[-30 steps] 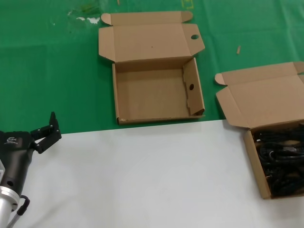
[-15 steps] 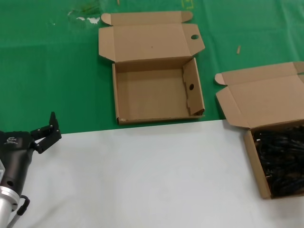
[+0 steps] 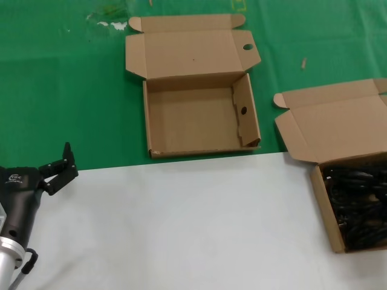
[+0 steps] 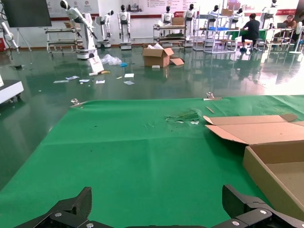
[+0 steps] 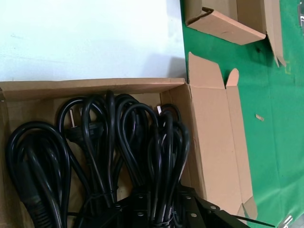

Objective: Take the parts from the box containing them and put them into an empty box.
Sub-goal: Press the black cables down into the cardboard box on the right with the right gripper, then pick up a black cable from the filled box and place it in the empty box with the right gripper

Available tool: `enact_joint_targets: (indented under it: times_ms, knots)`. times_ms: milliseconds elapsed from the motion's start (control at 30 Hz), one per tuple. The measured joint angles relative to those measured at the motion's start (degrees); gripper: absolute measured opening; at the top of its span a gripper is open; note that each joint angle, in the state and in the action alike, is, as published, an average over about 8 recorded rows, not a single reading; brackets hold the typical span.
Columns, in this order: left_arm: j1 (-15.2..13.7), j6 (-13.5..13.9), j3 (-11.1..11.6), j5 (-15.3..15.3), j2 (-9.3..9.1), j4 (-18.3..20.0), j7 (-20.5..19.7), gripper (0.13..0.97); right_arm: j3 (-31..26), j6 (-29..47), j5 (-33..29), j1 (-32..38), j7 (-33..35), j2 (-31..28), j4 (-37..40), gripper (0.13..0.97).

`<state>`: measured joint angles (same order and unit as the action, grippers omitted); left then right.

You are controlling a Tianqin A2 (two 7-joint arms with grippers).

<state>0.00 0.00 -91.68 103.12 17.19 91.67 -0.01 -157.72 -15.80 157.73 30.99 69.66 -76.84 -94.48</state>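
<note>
Barely begun: looped black power cables (image 5: 118, 152) all inside plain-lidded brown cardboard box (image 3: 326, 208), right end effector (image 5: 161, 209) low among them, grip impossible to tell; finger-holed shallow brown cardboard box (image 3: 242, 121), well left of that box, bare; left end effector (image 3: 57, 168) spread wide, idle.

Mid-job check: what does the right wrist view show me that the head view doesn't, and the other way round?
Only the right wrist view shows the looped black power cables up close, with a plug, and the right gripper low over them. Only the head view shows the whole empty box and the left gripper waiting open at the near left. Both show the box holding the cables, the white table and the green mat.
</note>
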Motion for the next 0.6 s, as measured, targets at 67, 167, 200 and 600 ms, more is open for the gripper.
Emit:
enact_joint_targets:
  times_ms: [67,167,200,600]
  knots:
    - [0.0,0.0,0.0,0.0,0.0,0.0,0.0,0.966,0.0,-0.26,0.0,0.02,0.08,-0.16,-0.28,0.268]
    - [0.0,0.0,0.0,0.0,0.0,0.0,0.0,0.966,0.05,-0.79,0.0,0.08,0.09,-0.68,-1.06,0.254]
    - [0.0,0.0,0.0,0.0,0.0,0.0,0.0,0.966,0.15,-1.01,0.0,0.06,0.01,-0.98,-1.49,0.247]
    - [0.0,0.0,0.0,0.0,0.0,0.0,0.0,0.966,7.01,-4.19,-0.07,-3.18,-1.89,-5.14,-11.17,0.214]
